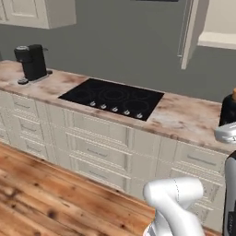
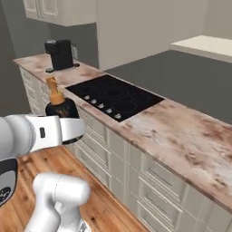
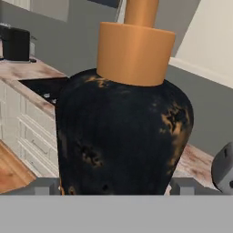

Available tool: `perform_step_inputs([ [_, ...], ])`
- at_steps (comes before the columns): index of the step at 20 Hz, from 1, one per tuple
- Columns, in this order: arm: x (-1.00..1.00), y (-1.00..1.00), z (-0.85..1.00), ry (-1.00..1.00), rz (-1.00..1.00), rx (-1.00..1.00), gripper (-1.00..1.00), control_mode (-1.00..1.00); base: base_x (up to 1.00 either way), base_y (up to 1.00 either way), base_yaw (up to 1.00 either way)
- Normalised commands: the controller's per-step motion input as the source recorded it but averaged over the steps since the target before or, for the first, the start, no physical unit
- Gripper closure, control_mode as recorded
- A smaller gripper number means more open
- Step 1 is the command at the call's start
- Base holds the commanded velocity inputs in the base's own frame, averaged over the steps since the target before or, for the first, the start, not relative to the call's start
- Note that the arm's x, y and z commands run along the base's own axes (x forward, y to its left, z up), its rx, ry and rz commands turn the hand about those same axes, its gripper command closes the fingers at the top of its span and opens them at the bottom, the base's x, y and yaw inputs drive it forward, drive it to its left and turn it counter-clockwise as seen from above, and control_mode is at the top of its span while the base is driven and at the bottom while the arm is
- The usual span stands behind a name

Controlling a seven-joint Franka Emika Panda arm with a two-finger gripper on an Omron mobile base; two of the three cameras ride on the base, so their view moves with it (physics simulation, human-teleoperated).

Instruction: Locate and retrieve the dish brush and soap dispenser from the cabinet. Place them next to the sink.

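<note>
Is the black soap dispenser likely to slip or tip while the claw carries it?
The soap dispenser looks rigid. Its rounded, bulging body may turn between the claw fingers. The tall orange pump raises its top, so it could probably tip when set down.

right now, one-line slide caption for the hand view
Soap dispenser held upright between the gripper fingers, cooktop behind.

The arm (image 2: pixel 31 133) is glossy white, built of thick rounded tube links with smooth domed ends. One link (image 2: pixel 61 195) bulges like a capsule, softly shaded grey underneath. A dark, near-black joint band (image 2: pixel 7 183) sits between white shells, and a small dark rectangular mark (image 2: pixel 42 132) shows on the forearm. Another white elbow shell (image 1: pixel 173 193) gleams beside a dark vertical segment (image 1: pixel 229 193).
</note>
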Motion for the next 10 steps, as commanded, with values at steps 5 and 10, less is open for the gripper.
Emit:
perform_step_inputs([
  [5, 0.00, 0.00, 0.00, 0.00, 0.00, 0.00, 1.00, 1.00, -0.34, 0.64, 0.37],
  [10, 0.00, 0.00, 0.00, 0.00, 0.00, 0.00, 1.00, 1.00, -0.28, 0.63, 0.37],
])
